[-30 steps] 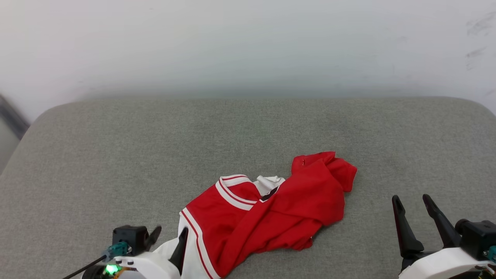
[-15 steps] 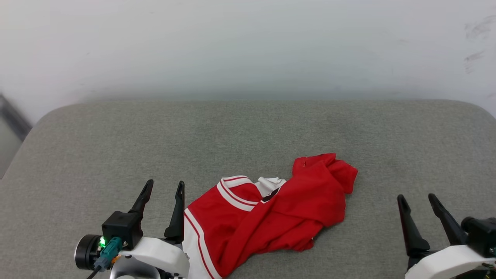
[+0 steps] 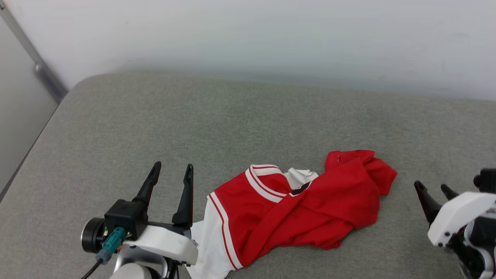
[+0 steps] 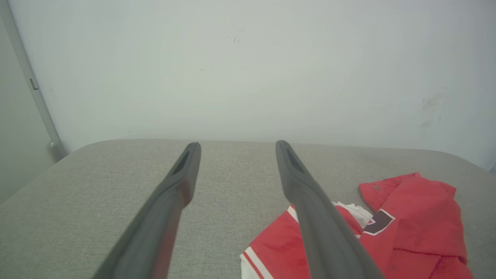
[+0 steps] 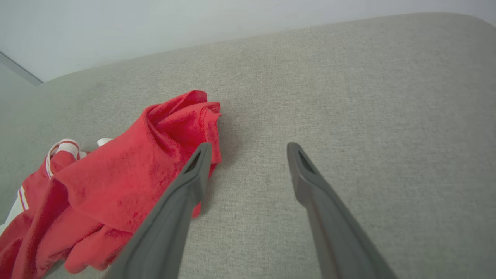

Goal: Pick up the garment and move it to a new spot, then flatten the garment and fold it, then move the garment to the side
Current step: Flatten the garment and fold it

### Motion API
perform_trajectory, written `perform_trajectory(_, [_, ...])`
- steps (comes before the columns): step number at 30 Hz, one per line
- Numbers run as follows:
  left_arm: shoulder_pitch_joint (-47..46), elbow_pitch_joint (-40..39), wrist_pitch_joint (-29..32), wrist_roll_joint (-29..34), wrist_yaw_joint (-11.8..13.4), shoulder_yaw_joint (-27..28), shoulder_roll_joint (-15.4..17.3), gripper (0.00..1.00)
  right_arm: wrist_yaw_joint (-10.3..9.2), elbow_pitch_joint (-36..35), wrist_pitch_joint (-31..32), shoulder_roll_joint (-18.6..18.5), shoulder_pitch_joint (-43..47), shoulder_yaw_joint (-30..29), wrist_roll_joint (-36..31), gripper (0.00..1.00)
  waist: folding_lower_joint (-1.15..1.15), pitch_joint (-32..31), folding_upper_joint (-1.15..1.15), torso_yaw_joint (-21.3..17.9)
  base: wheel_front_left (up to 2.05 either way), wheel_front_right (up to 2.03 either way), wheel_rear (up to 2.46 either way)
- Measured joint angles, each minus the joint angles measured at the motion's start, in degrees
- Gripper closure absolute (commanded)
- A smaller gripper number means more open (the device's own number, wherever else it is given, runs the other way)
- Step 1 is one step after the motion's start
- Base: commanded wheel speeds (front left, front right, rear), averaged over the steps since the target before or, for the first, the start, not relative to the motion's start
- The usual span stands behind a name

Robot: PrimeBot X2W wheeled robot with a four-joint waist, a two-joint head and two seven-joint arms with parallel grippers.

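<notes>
A crumpled red sports jersey (image 3: 310,209) of thin cloth, with white panels and red-and-white striped trim (image 3: 263,182), lies heaped on the grey woven padded surface (image 3: 193,116), near the robot and right of centre, between the two claws. The left gripper (image 3: 173,168) hovers just left of the jersey's white near-left edge, its dark fingers spread wide and holding nothing. The right gripper (image 3: 431,185) stands just right of the far-right red bunch (image 3: 372,166), likewise released and empty.

The cloth looks light, limp and not fragile. It should sag and drape once lifted, and its loose layers may slide over one another. The heaped middle would likely come up as a wad. Better holds seem to be the banded edge at the near left and the red corner at the far right, each pinched low against the cushion so that the jersey opens out between the two arms.
</notes>
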Motion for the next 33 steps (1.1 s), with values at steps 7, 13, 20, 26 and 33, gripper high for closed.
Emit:
perform_trajectory(7, [-3.2,1.0,-0.6,0.5,-2.0,-0.4,-1.8,0.00,0.01,10.7,10.3,-5.7,-13.7,4.9,3.7,0.00,0.00,4.6,0.00,3.9,0.00,0.00,0.00])
perform_trajectory(13, [-4.9,2.3,-1.1,1.0,-3.3,-0.7,-3.4,0.00,0.01,18.8,17.5,-7.3,-21.8,7.3,5.1,0.00,0.00,7.3,0.00,6.8,0.00,0.00,0.00])
perform_trajectory(20, [-5.7,3.2,-1.3,1.5,-4.1,-0.5,-4.5,0.00,0.01,29.1,21.4,-6.7,-25.2,7.8,5.0,0.00,0.01,9.8,0.00,8.4,0.00,0.00,0.00])
perform_trajectory(26, [-5.8,4.2,-1.4,1.6,-4.5,-0.2,-5.0,0.00,0.03,33.2,22.7,-6.2,-27.1,7.8,4.6,1.00,0.00,9.9,0.00,7.8,0.00,0.00,0.00])
perform_trajectory(33, [-4.9,5.0,-1.4,1.8,-4.5,0.3,-4.2,0.00,0.01,27.9,14.6,-6.9,-27.9,14.7,5.1,1.00,0.01,7.8,0.00,4.8,0.00,0.00,0.00])
